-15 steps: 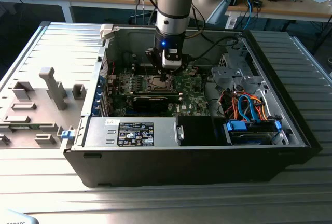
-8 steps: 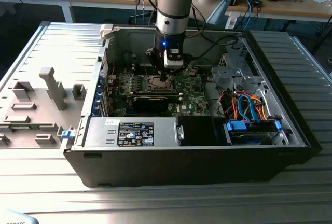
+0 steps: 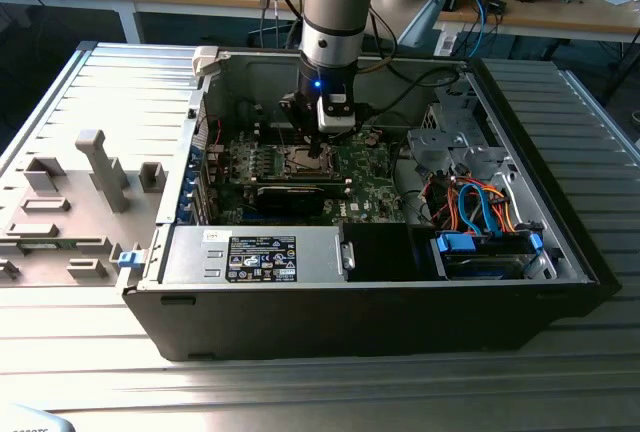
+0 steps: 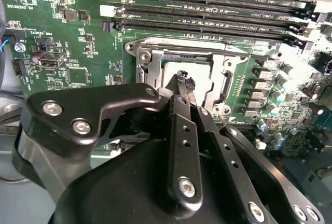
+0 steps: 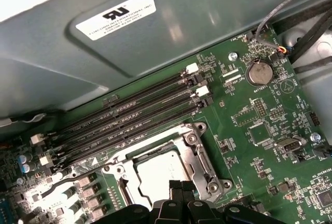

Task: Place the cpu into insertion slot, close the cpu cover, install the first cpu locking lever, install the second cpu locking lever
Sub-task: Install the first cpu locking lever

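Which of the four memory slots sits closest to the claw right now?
The memory slot right beside the cpu socket, last of the row; the other three lie farther from the claw.

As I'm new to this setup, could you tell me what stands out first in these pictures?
The grey robot arm reaching into the open computer case stands out first. Its black pincer hangs right over the silvery cpu, seated on the green motherboard beside the memory slots.

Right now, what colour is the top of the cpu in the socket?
Pale silvery grey. The cpu shows best in the first wrist view.
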Controlling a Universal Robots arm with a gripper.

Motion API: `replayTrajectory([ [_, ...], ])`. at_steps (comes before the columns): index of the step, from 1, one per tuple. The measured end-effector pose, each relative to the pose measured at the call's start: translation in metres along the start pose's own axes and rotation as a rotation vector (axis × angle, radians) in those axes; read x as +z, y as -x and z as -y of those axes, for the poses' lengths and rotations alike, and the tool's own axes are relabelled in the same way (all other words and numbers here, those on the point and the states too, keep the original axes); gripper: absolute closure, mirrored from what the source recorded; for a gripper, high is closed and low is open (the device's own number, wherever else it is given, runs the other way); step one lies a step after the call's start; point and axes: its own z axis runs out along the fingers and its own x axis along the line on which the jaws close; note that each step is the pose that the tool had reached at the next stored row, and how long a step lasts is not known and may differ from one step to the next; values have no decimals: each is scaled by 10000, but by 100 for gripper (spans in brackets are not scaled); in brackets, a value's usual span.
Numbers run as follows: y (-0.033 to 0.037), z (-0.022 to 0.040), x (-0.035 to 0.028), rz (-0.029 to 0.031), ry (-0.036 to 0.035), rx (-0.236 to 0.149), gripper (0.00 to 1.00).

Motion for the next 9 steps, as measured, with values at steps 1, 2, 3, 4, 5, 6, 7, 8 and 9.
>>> replayTrajectory([
  [1, 0, 0, 0, 0, -1, -20, 89],
  [2, 0, 0, 0, 1, -1, -40, 89],
  [3, 0, 0, 0, 0, -3, -78, 89],
  [4, 0, 0, 0, 1, -4, -96, 89],
  [5, 0, 0, 0, 1, -4, -119, 89],
  [6, 0, 0, 0, 1, -6, -157, 89],
  [7, 0, 0, 0, 1, -7, -184, 89],
  [8, 0, 0, 0, 1, -8, -202, 89],
  [9, 0, 0, 0, 1, -10, -230, 89],
])
